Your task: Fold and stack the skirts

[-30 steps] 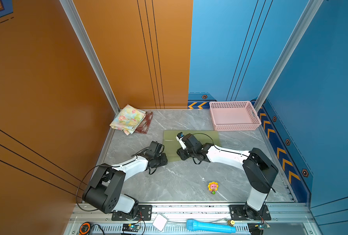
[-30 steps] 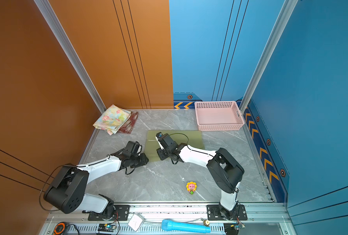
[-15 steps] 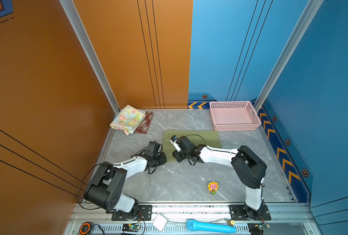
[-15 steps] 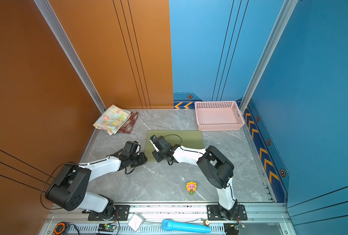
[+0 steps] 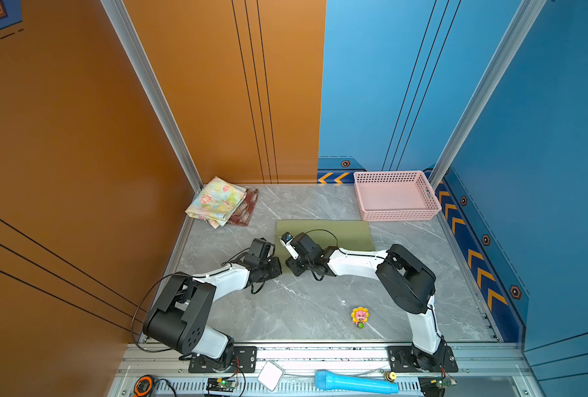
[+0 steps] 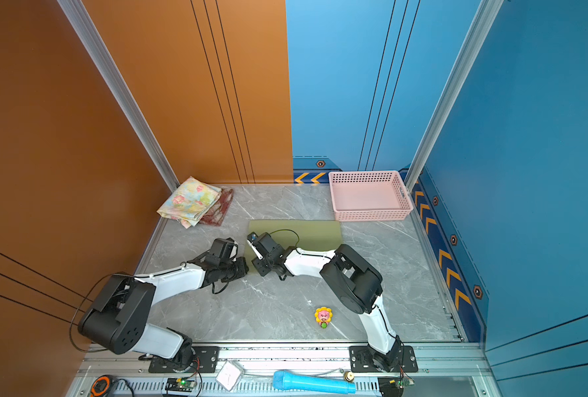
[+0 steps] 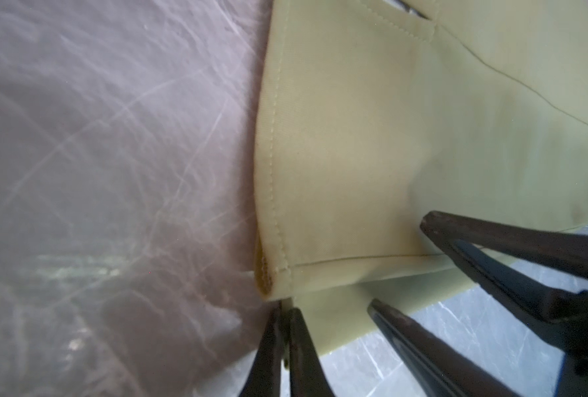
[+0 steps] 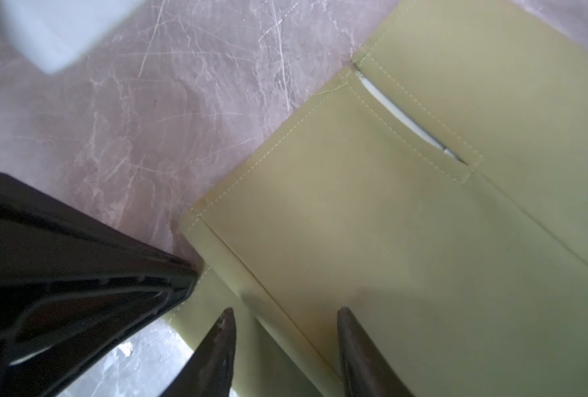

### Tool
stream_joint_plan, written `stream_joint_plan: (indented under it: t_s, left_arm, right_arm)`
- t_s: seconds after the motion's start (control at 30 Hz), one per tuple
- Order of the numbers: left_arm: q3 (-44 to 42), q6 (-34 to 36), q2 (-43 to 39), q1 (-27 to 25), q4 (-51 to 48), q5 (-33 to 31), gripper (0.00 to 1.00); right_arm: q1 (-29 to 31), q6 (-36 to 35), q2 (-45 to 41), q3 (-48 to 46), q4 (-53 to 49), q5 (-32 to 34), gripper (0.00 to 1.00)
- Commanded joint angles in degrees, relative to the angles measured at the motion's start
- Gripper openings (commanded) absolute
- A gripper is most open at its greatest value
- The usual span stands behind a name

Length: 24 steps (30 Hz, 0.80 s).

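Pinching a corner of the green skirt [image 7: 423, 120] with the left pincer [image 7: 282, 318].
Shut tight there, with a thin bit of cloth between the two tips. Beside it, held half wide with the right pincer [image 8: 285, 323], tips apart over the same edge, gripping nothing. Spread flat near the middle of the grey table [image 5: 303, 309] for the rest of the green skirt, near the pink basket [image 5: 395, 216]. Folded and stacked in the far left corner: flowery skirt [image 5: 217, 201] on top of red checked skirt [image 5: 248, 209]. Near the front, a toy flower [image 5: 360, 316].
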Motion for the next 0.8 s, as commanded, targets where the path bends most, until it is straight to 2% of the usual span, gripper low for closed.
stream_joint_plan:
  t_s: [0.0,0.2,0.53,0.77]
  left_arm:
    - [-1.28,0.73,2.64,-0.8,-5.9,-1.21,0.02]
    - [-1.06,0.45,1.8,-0.92,-6.27,-0.99,0.0]
    - [-1.65,0.21,-1.13,0.15,-7.45,-1.2,0.0]
    - [-2.64,0.21,-2.7,1.54,-7.55,-0.42,0.0]
  right_arm:
    - [0.36,-1.09,1.01,1.16,1.2,1.19,0.49]
    - [0.45,-0.88,2.68,1.5,2.42,0.57,0.37]
    - [0.39,-0.29,2.33,1.22,4.13,-0.97,0.0]
    - [0.21,0.29,0.19,0.31,5.28,-1.6,0.0]
